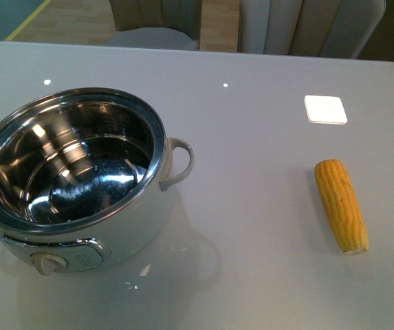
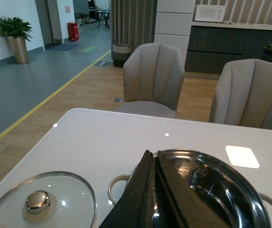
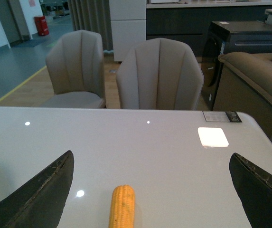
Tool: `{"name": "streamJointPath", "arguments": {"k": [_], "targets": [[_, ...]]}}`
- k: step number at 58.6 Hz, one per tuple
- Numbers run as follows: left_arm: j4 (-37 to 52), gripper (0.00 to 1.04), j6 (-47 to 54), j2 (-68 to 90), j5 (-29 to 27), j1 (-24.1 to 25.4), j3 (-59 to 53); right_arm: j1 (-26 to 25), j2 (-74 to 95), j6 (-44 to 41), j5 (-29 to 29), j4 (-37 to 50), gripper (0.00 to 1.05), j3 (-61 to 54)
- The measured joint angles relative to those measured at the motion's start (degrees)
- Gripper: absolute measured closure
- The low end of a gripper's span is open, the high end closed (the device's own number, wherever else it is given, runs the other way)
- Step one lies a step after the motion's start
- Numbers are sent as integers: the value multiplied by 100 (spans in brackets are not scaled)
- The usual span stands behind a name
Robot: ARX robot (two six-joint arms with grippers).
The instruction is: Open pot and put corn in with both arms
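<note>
Front view: pot (image 1: 138, 230) at 9 o'clock on the white table (image 1: 252, 151), uncovered, with its shiny steel inner bowl full of reflections. Control knob (image 1: 49, 263) at the pot's 6 o'clock, loop handle (image 1: 180, 161) at its 3 o'clock. Corn cob (image 1: 341, 204) at 3 o'clock from the pot and well apart from it, flat on the table, lying roughly 12 to 6, pale cut end toward the camera. Bright square glare (image 1: 325, 109) on the tabletop at 12 o'clock from the cob.

Left wrist view: left gripper (image 2: 153, 159) seen against the pot's open bowl, black fingers (image 2: 140, 190) pressed together, closed on themselves. Height over the rim not clear. Glass lid (image 2: 76, 192) flat on the table, steel lid knob (image 2: 37, 200) upward, just beside one of the pot's loop handles with a narrow gap of table between.

Right wrist view: right gripper (image 3: 151, 156) with both fingers spread wide apart, holding nothing. Corn cob on the table in the gap between them, untouched, touching neither finger. Beige chairs (image 3: 159, 71) beyond the table's far edge.
</note>
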Motion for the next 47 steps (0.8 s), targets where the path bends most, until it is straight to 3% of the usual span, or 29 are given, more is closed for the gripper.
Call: {"name": "streamJointPath", "arguments": {"k": [8, 26, 33, 39, 43, 47], "targets": [[0, 58, 0, 0, 0, 0, -2, 0, 0, 0, 0, 0, 9, 0], [0, 6, 7, 0, 0, 0, 0, 0, 0, 0, 0, 0, 9, 0], [0, 7, 13, 0, 0, 0, 0, 0, 0, 0, 0, 0, 9, 0], [-2, 7, 13, 0, -7, 0, 0, 570, 918, -166, 1934, -1368, 9, 514], [-4, 7, 13, -4, 0, 0, 0, 680, 1530, -188, 2518, -1587, 9, 621], [-4, 7, 13, -4, -2, 0, 0, 704, 2055, -188, 2677, -1344, 9, 647]]}}
